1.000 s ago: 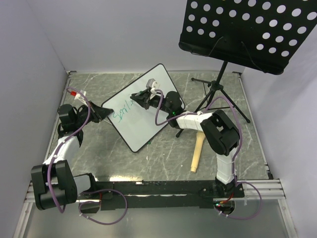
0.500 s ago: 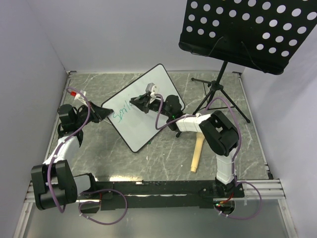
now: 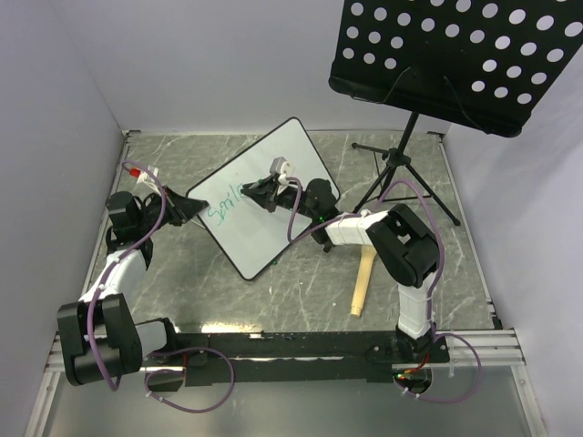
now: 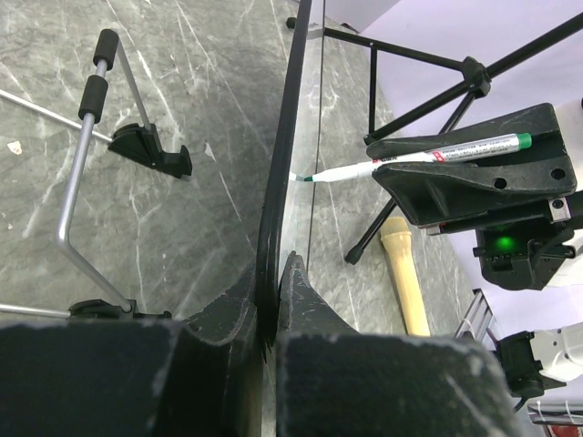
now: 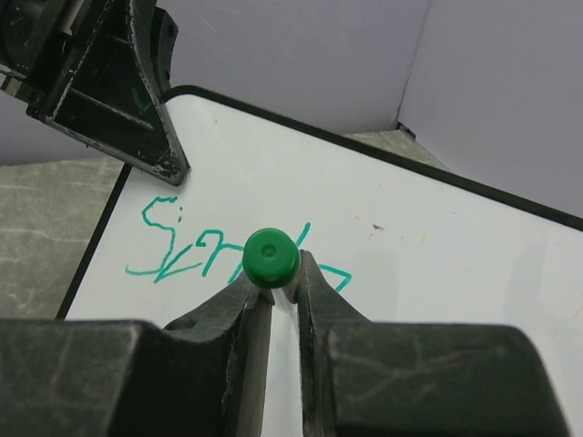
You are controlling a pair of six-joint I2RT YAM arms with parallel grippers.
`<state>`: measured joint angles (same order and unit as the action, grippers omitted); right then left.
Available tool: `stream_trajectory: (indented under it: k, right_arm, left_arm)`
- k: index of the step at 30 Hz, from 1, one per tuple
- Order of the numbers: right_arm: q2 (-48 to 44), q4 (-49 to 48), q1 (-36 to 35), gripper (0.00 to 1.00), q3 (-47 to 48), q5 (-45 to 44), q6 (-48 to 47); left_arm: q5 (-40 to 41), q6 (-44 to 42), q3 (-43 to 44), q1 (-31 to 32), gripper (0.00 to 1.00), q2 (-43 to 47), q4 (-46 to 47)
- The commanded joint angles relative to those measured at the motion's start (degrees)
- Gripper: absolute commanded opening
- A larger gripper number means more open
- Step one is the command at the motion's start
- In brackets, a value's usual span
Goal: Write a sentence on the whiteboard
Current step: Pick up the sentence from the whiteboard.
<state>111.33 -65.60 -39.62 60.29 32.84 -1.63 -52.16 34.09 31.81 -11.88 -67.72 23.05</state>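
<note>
Your left tool [image 4: 275, 282] clamps one edge of the whiteboard [image 3: 253, 238], standing tilted on the counter [image 3: 182, 273], while your right tool [image 5: 273, 278] grips a green marker [image 5: 271, 256], tip on the board at the teal sentence [image 5: 178, 250]

The whiteboard [image 3: 248, 238] stands mid-table, music stand [image 3: 455, 55] right, stick [image 3: 363, 282] seemingly flat before it.

The left arm [image 3: 117, 271] reaches forward and inward, the left claw [image 3: 186, 209] clamped on the corner edge of the whiteboard [image 3: 250, 241] — jaws nearly together. The right arm [image 3: 405, 246] folds sharply at the elbow and stretches leftward, wrist low, the right claw [image 3: 261, 189] pinched tight on a marker [image 5: 271, 256].
</note>
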Motion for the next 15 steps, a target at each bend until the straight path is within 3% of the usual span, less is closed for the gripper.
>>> stream_trajectory:
  k: [1, 15]
  right_arm:
    - [-1.82, 1.80, 0.59, 0.00, -1.58, -0.32, -1.18]
    - [-1.99, 1.71, 3.05, 0.00, -1.41, -0.76, -0.57]
  left_arm:
    - [3.38, -13.61, 0.00, 0.72, 0.01, -0.30, -1.43]
    - [3.38, -13.70, 0.18, 0.63, 0.01, -0.66, -1.43]
